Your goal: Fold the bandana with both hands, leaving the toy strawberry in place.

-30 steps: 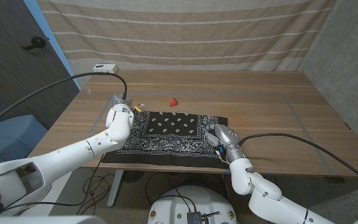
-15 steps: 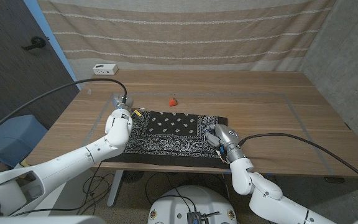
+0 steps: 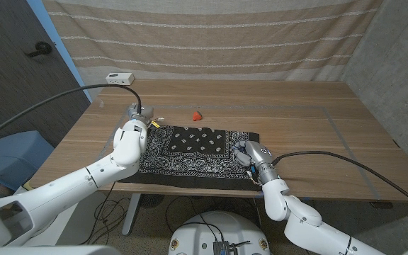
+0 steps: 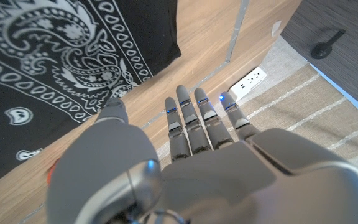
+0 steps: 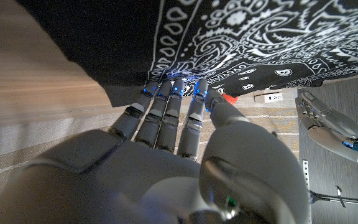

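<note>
Bandana (image 3: 193, 150) is spread at the middle of the frame, strawberry (image 3: 197, 114) above it. Left hand (image 3: 134, 132) has been lifted toward its upper left corner, fingers apart, empty. Right hand (image 3: 250, 156) grips the right edge. Bare table (image 3: 346, 134) is seen at right.

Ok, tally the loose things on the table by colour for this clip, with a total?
Black with white print: 1, the bandana
Red: 1, the toy strawberry
White: 1, the power strip at the far edge
Total: 3
</note>
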